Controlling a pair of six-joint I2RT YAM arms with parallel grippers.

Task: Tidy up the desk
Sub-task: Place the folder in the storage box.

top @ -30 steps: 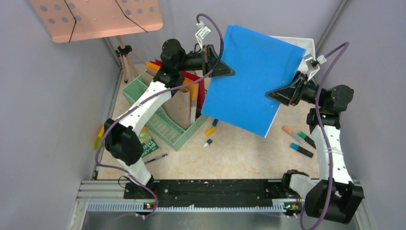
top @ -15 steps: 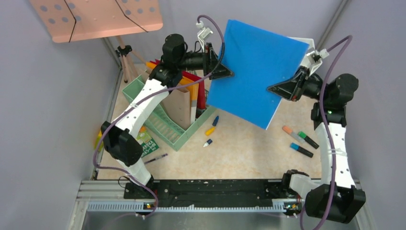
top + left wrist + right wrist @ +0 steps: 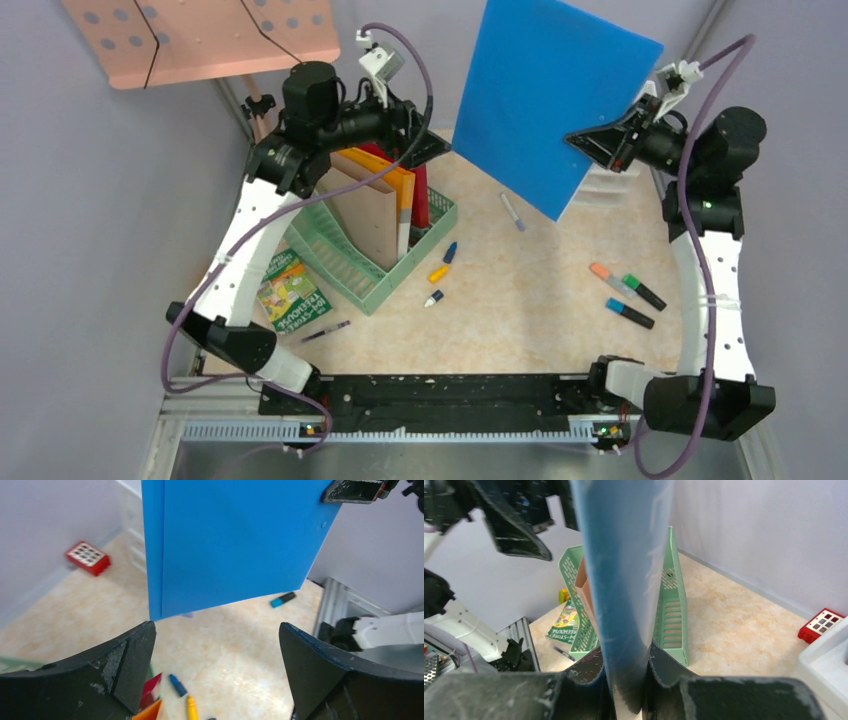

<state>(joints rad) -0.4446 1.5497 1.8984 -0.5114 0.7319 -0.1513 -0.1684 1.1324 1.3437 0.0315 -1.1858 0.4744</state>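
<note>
A blue folder (image 3: 550, 100) hangs upright above the back of the beige desk (image 3: 520, 310). My right gripper (image 3: 592, 146) is shut on its right edge; in the right wrist view the folder's edge (image 3: 624, 555) runs up between the clamped jaws of the right gripper (image 3: 630, 680). My left gripper (image 3: 425, 150) stands open over the green file rack (image 3: 345, 265), apart from the folder. In the left wrist view the left gripper (image 3: 217, 632) has wide-spread jaws with nothing between them, and the blue folder (image 3: 230, 540) hangs ahead.
The rack holds tan, orange and red folders (image 3: 385, 200). Loose markers (image 3: 440, 272) lie beside it, a pen (image 3: 511, 210) further back, highlighters (image 3: 625, 292) on the right. A green book (image 3: 290, 292) and pen (image 3: 326, 330) lie near left. White drawers (image 3: 610, 185) stand at the back right, and a pink music stand (image 3: 200, 40) at the back left.
My left gripper let go of the blue folder, opened wide and drew back to the left. My right gripper raised the folder higher and more upright.
</note>
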